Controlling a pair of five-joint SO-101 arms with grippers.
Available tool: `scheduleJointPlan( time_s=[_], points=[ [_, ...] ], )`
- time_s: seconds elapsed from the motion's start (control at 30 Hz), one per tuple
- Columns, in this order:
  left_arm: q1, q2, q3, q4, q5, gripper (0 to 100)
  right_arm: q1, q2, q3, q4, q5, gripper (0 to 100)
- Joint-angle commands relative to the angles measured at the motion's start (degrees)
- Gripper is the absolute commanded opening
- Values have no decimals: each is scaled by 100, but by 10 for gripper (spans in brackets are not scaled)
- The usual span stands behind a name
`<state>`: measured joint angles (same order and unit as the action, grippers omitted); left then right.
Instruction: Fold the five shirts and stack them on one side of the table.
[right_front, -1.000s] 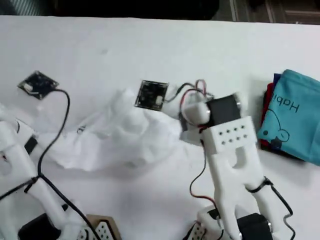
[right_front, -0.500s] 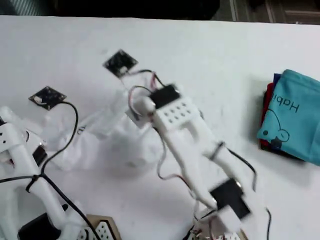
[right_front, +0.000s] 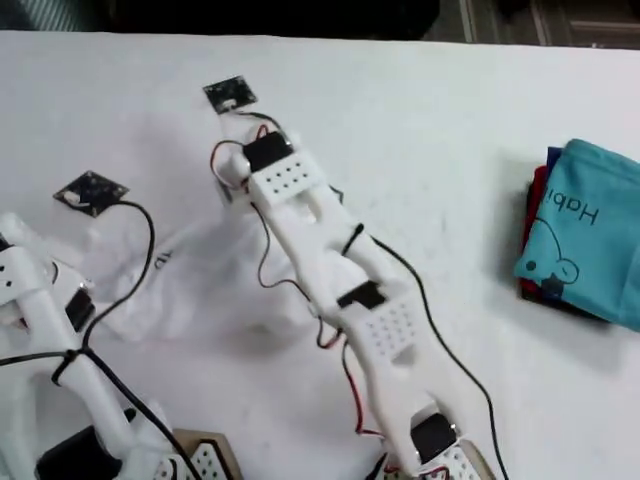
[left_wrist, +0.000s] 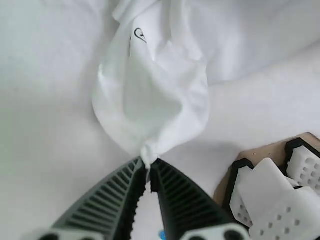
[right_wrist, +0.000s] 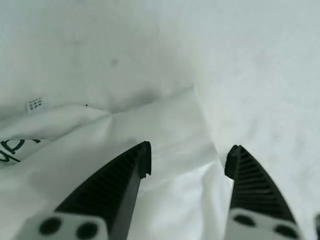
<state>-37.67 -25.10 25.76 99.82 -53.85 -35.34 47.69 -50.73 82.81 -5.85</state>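
A white shirt (right_front: 205, 285) lies crumpled left of centre on the table (right_front: 430, 110). The left gripper (left_wrist: 147, 167) is closed narrow, pinching a bunched corner of it. The right gripper (right_wrist: 190, 152) hangs with its jaws wide apart over a flat edge of the shirt. Folded shirts (right_front: 585, 235) sit stacked at the right edge.

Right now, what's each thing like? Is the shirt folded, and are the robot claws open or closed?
white shirt, crumpled, not folded, one end pinched up
left gripper, shut on the white shirt
right gripper, open, above a flat corner of the white shirt
teal shirt, folded, on top of the stack
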Motion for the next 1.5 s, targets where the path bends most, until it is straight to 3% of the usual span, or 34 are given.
scheduleJointPlan(
  time_s=[0.0,0.23,0.57,0.7,0.77,1.1,1.33,1.47],
  points=[
    [22,-145,0,-44,62,24,4,479,-1134,435,-44,253],
    [22,-145,0,-44,62,24,4,1262,-2514,1015,0,196],
    [22,-145,0,-44,62,24,13,1534,-2681,1270,35,139],
    [22,-145,0,-44,62,24,101,1429,-2919,1385,712,19],
    [22,-145,-9,-44,62,24,198,1341,-3077,1455,932,26],
    [22,-154,-299,-26,62,24,725,224,-3279,1569,1749,19],
    [40,-154,-1600,-26,79,24,980,-1235,-3279,1569,2084,19],
    [57,-154,-2523,-44,668,24,1095,-2378,-3279,1569,2110,19]
  ],
)
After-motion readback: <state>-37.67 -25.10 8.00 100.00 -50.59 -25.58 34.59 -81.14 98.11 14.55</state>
